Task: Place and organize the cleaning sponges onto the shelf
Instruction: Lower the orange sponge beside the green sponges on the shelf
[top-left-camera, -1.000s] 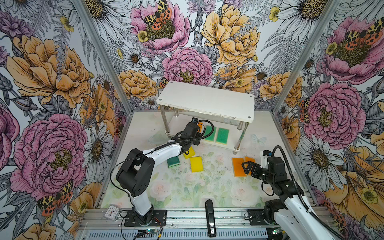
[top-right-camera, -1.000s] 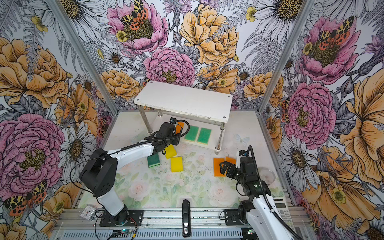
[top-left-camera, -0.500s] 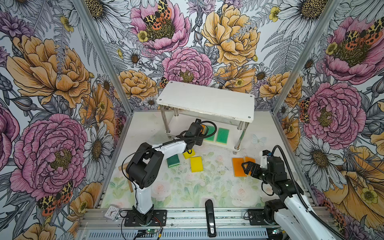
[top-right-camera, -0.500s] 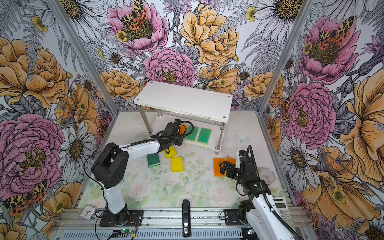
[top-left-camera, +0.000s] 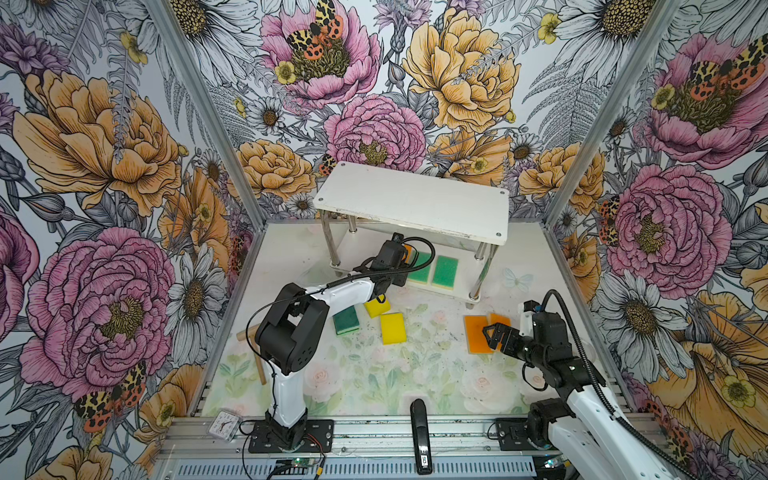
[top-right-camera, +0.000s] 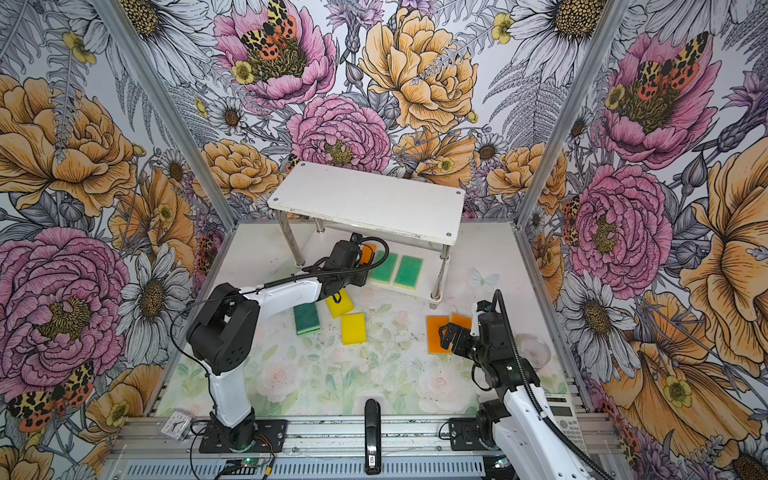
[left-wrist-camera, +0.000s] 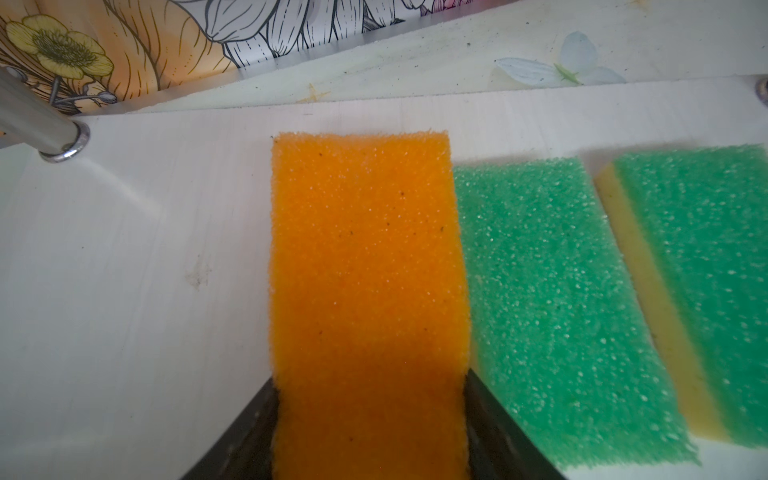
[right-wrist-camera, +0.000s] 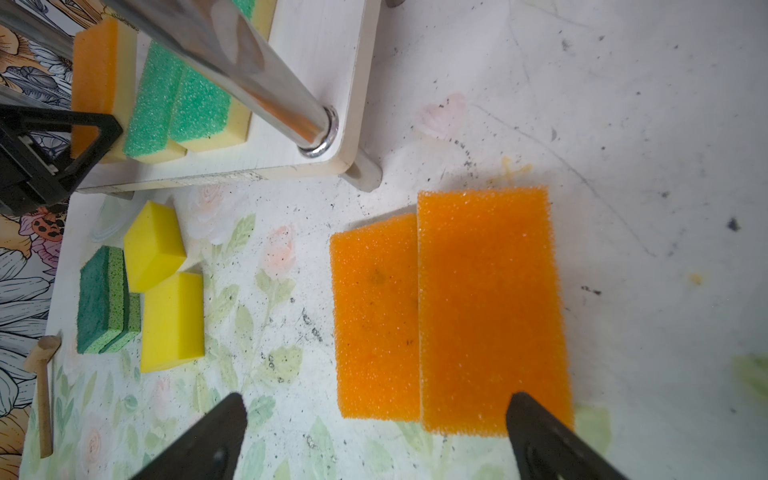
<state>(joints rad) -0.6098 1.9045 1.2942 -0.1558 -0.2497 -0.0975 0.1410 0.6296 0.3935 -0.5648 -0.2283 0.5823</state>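
Left hand (left-wrist-camera: 370, 419) grips the orange sponge (left-wrist-camera: 365, 257) on the shelf (left-wrist-camera: 124, 270), tight beside a light green sponge (left-wrist-camera: 552, 311); a sloppy release could shove that neighbour.

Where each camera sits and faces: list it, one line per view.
Top views: high in front, looking down and back at the shelf; both arms show.
Left wrist: on the left arm, looking along the shelf's lower board; left gripper clamps an orange sponge.
Right wrist: on the right arm, looking down at two orange sponges on the table; right gripper open.
Shared: both wrist views show the light green sponges.
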